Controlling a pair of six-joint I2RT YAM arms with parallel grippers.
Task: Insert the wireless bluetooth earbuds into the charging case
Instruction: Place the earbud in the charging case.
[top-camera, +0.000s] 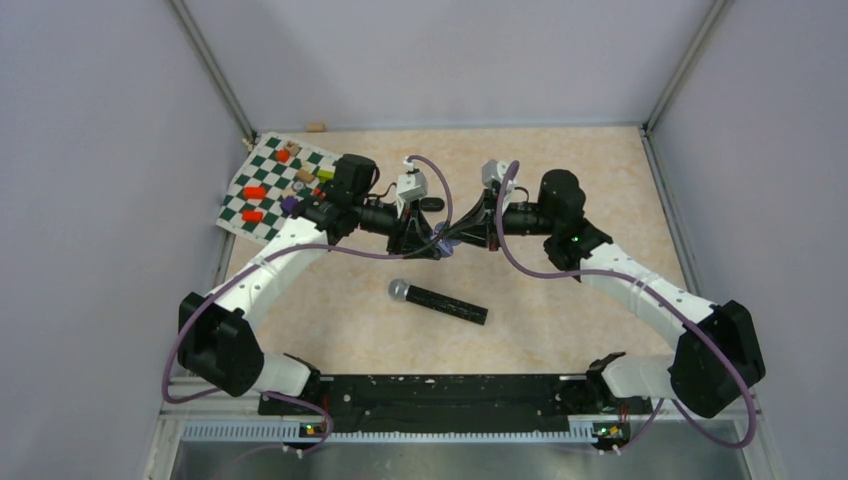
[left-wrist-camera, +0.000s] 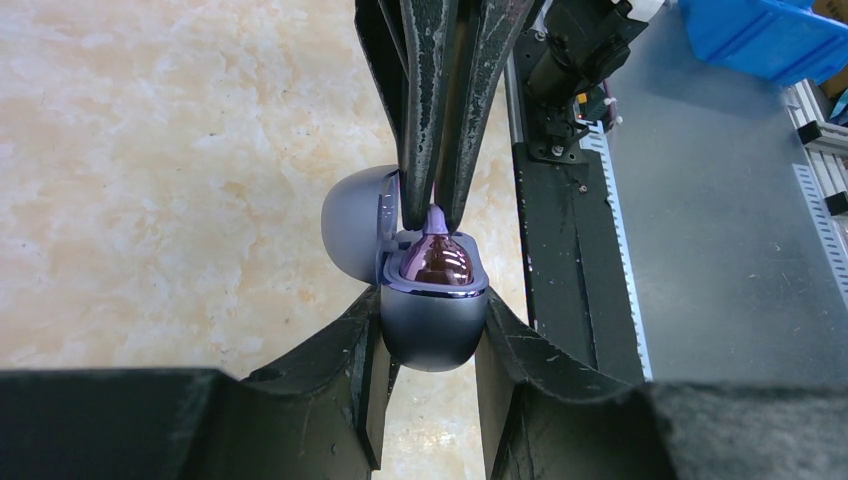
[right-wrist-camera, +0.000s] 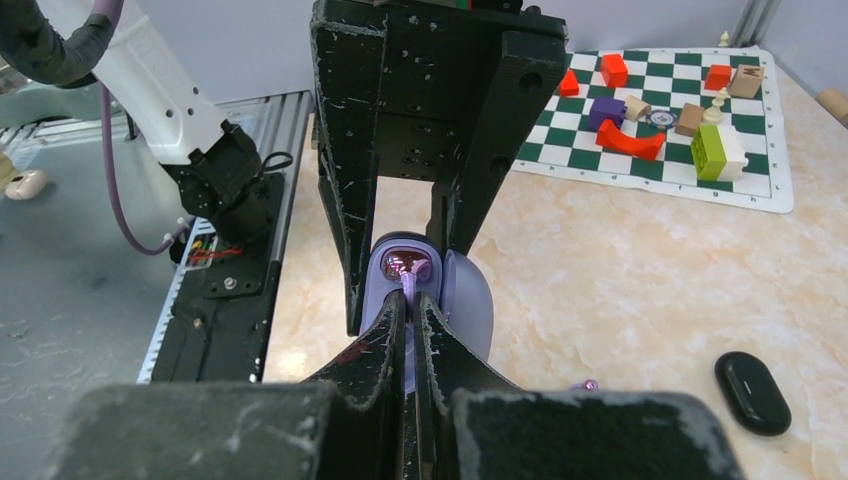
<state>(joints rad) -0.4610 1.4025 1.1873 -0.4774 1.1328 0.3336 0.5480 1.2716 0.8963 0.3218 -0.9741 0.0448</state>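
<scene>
Over the table centre: both arms met tip to tip, beyond the microphone (top-camera: 437, 301).
Left gripper (left-wrist-camera: 431, 335): fingers drawn in and clamped on both sides of the case (left-wrist-camera: 433, 325), held upright with its lid hinged open.
Right gripper (left-wrist-camera: 432, 208): fingers closed tight, pinching the stem of the earbud (left-wrist-camera: 437, 262).
Earbud: purple, its body resting in the case's open top.

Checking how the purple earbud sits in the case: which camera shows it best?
Left wrist: the purple earbud faces the lens, in the open case. Right wrist glimpses it, partly hidden; top external shows it too small to tell.
</scene>
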